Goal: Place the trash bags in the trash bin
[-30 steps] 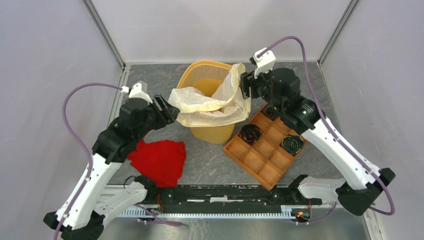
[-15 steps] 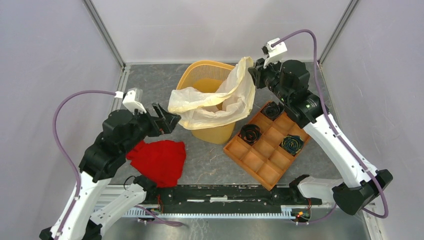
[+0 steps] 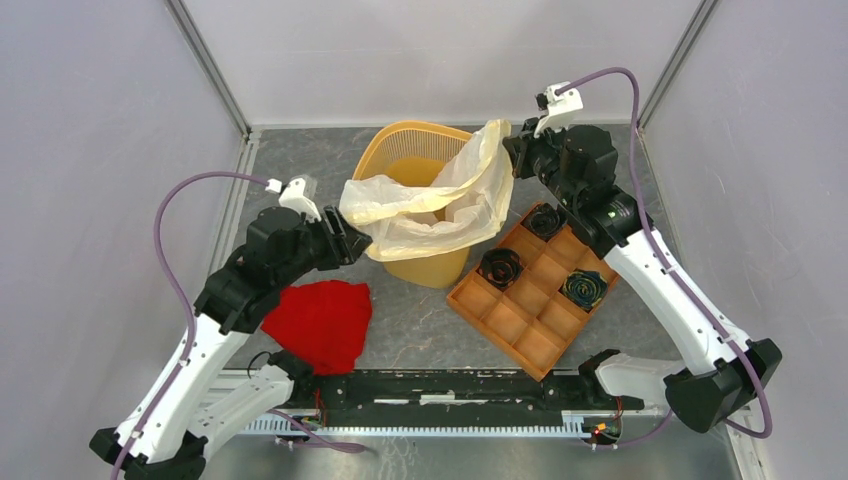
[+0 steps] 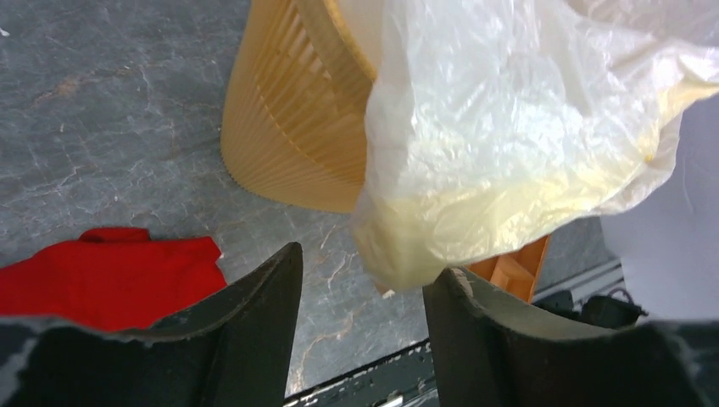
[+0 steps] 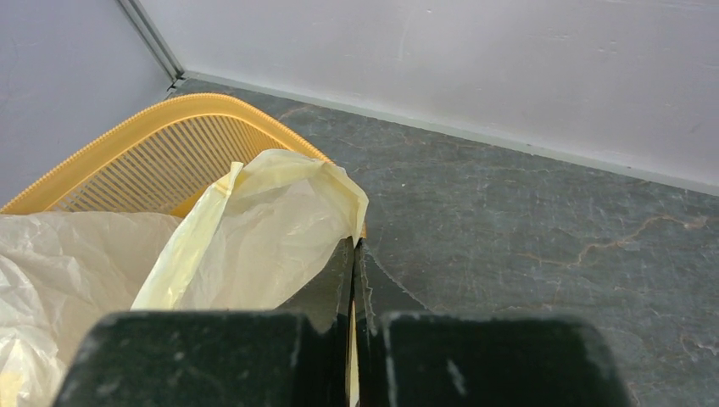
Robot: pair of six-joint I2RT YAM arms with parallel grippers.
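The orange-yellow trash bin (image 3: 403,136) stands upright at the back middle of the table. A cream-white trash bag (image 3: 440,215) lies draped over its near and right rim, partly inside. My right gripper (image 3: 510,150) is shut on the bag's upper right edge and holds it up beside the bin; the film (image 5: 254,246) runs into the closed jaws (image 5: 354,246), with the bin's rim (image 5: 144,144) behind. My left gripper (image 3: 352,240) is open at the bag's near left corner. The bag's lowest fold (image 4: 509,144) hangs just above the gap (image 4: 369,261), close to the right finger, ungripped, beside the bin's wall (image 4: 288,127).
A red cloth (image 3: 320,320) lies on the table below my left arm, also seen as the red cloth (image 4: 102,271). An orange-brown compartment tray (image 3: 535,290) with dark coiled items (image 3: 499,266) sits right of the bin. Enclosure walls stand close on three sides.
My right gripper closed on the bag's upper edge and pulled it toward the back and slightly to the right. My left gripper came down a little at the bag's near corner with the jaws narrower.
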